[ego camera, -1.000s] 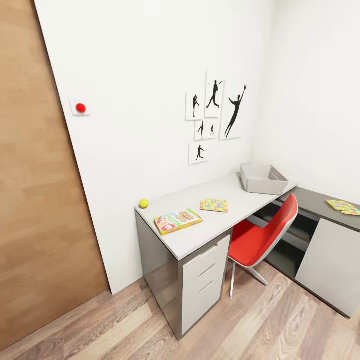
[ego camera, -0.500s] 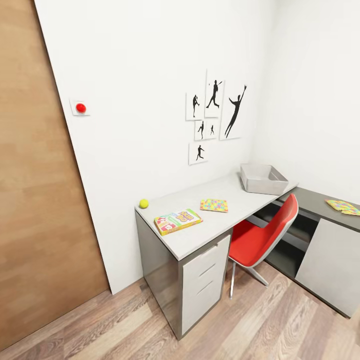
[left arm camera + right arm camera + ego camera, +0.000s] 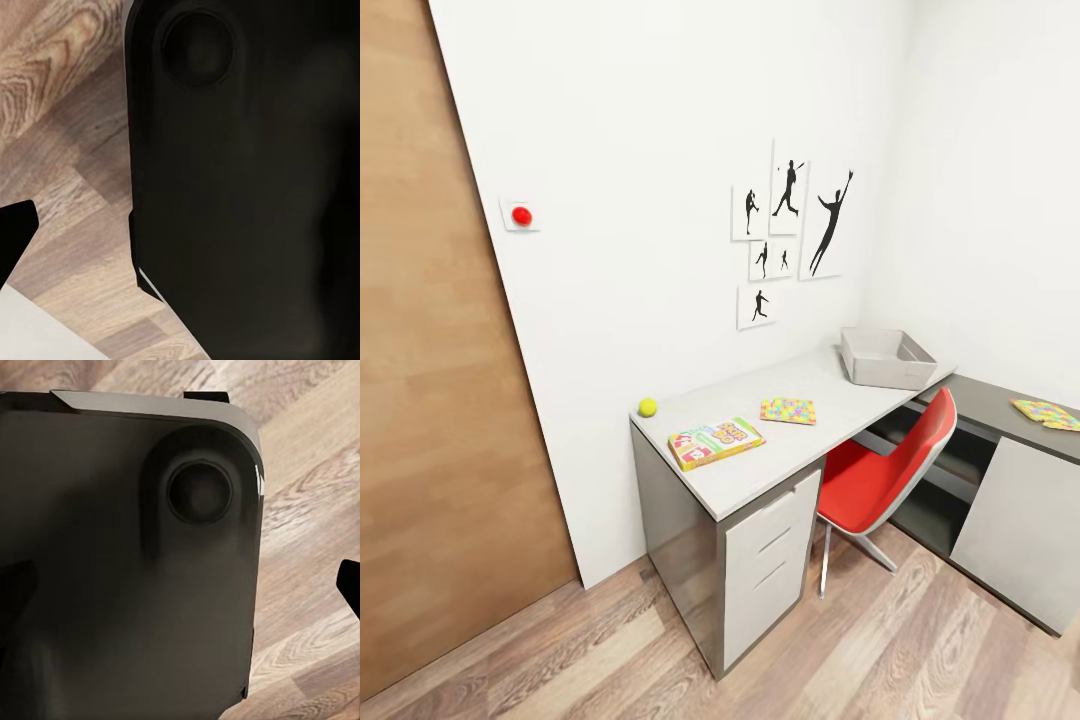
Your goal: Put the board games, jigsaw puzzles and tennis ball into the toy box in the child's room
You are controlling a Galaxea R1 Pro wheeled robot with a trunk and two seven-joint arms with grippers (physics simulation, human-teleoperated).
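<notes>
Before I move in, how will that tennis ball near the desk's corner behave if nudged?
The tennis ball is round and likely to roll freely. It sits near the table's back left corner, so a nudge could send it off. It looks small and probably light.

- Head view looks forward and down from well back, facing the room corner, taking in the whole counter (image 3: 800, 440).
- Both wrist views point down, right up against dark robot bodywork (image 3: 240, 187).
- All three share the wood-plank floor (image 3: 920, 650).
</notes>
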